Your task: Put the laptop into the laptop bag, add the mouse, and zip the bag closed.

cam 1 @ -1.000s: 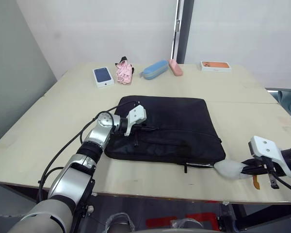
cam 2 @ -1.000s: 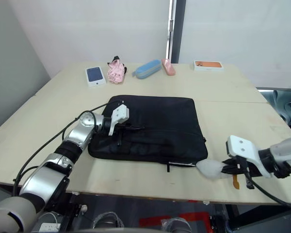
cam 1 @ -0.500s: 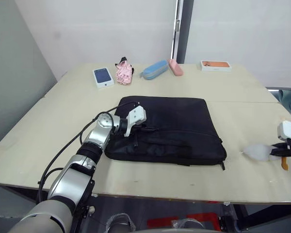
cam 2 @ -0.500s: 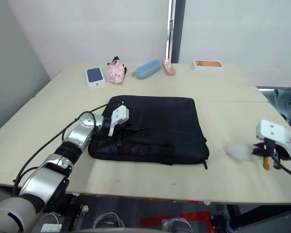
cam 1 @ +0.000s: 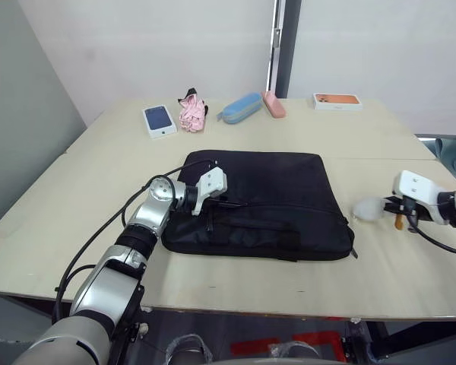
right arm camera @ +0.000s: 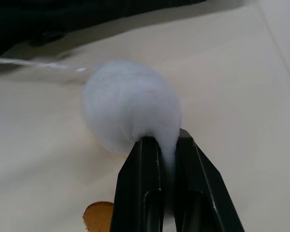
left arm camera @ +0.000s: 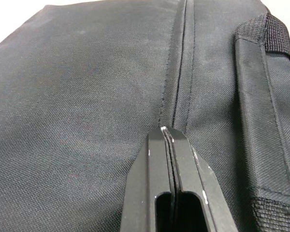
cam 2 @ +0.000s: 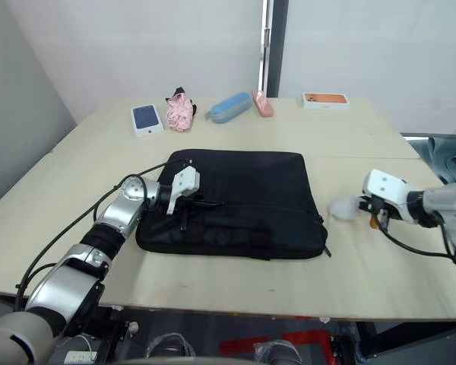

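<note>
Right tool (right arm camera: 166, 140) swung inward — pinching white lump (right arm camera: 130, 108); left tool (left arm camera: 167, 133) pressed together.

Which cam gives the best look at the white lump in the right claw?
Right wrist view: the white lump sits close up, its end pinched in the right claw. The left and right eye views show it small, just off the laptop bag.

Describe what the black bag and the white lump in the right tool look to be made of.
The laptop bag looks like matte woven synthetic fabric: visible weave, stitched seams. The white lump, pinched in the right tool, seems soft and fuzzy, perhaps cotton or fleece; its edges look hazy.
</note>
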`<state>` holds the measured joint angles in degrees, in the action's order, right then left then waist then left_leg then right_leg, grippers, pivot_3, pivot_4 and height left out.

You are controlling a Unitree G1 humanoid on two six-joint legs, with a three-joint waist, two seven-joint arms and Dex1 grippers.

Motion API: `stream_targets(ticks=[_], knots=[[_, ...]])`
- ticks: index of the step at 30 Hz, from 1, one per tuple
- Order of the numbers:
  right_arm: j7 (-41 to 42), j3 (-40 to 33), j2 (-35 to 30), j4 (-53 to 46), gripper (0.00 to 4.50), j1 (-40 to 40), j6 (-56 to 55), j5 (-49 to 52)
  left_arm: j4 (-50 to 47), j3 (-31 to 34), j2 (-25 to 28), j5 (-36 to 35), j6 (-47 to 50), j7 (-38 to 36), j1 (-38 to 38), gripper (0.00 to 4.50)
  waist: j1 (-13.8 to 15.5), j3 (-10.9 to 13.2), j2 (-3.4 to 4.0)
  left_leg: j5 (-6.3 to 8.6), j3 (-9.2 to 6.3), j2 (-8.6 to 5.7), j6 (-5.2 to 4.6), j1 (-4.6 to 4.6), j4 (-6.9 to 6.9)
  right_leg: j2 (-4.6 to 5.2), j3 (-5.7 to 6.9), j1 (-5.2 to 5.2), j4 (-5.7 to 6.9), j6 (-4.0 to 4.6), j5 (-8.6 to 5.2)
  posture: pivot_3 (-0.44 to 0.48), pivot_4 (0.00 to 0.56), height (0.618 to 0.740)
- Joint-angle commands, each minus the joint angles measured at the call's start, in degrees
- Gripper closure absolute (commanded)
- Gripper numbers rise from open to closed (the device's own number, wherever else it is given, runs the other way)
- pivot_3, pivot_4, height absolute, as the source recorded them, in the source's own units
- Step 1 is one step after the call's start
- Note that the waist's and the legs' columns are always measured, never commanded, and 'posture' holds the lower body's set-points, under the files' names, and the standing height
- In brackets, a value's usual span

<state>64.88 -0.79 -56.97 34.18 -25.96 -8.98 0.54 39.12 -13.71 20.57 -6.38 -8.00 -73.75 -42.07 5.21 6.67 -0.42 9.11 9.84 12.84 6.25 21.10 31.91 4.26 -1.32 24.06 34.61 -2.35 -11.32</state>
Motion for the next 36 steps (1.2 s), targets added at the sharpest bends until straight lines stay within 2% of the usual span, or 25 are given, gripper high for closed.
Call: stream_targets(ticks=[1,8,18,32,33,36], knots=[[-6.01,-0.46,0.93,4.41,4.48,-4.32,-2.65,-2.28,3.50,-5.17,1.02,5.10,2.85,-2.59,4.32,4.50,-0.05,0.00,0.01,0.01,0.01,0.00,0.00,0.00,-0.01,0.00,0.00,0.00,-0.01,0.00,0.00,0.000,0.150,0.740],[-10.66,0.63,3.47,11.32,4.48,-9.00,-5.60,-4.12,2.93,-5.19,1.41,5.18,3.10,-2.70,4.48,4.50,-0.19,-0.09,0.18,0.08,0.08,0.01,0.01,-0.02,-0.02,-0.02,-0.02,0.00,-0.08,0.01,0.00,0.000,0.150,0.740],[-16.42,0.72,5.76,14.90,4.48,-11.89,-9.52,-6.06,0.71,-5.16,2.23,4.72,4.20,-3.00,5.74,4.50,-0.68,-0.14,0.26,0.13,0.15,0.01,-0.03,-0.02,-0.02,-0.02,-0.02,0.00,-0.14,0.01,0.00,0.000,0.150,0.740],[-6.52,0.66,6.70,9.35,4.48,-7.47,-4.25,-1.25,-0.88,-4.91,2.55,4.41,4.87,-2.86,6.40,4.50,-0.80,-0.18,0.33,0.34,0.21,0.06,-0.09,0.01,-0.03,-0.06,-0.02,-0.05,-0.45,0.02,0.00,0.000,0.150,0.740],[-6.10,0.55,6.71,8.78,3.73,-7.11,-3.80,-0.80,-0.74,-4.91,2.54,4.46,4.76,-2.81,6.33,4.50,-0.80,-0.18,0.33,0.34,0.21,0.07,-0.09,0.01,-0.03,-0.06,-0.02,-0.05,-0.46,0.02,0.00,0.000,0.150,0.740],[-3.25,0.00,6.29,6.34,2.70,-5.55,-0.96,1.40,-0.29,-4.93,2.51,4.69,4.34,-2.58,6.08,4.50,-0.79,-0.18,0.33,0.35,0.21,0.11,-0.08,0.01,-0.03,-0.10,-0.02,-0.06,-0.48,0.03,0.00,0.000,0.150,0.740]])
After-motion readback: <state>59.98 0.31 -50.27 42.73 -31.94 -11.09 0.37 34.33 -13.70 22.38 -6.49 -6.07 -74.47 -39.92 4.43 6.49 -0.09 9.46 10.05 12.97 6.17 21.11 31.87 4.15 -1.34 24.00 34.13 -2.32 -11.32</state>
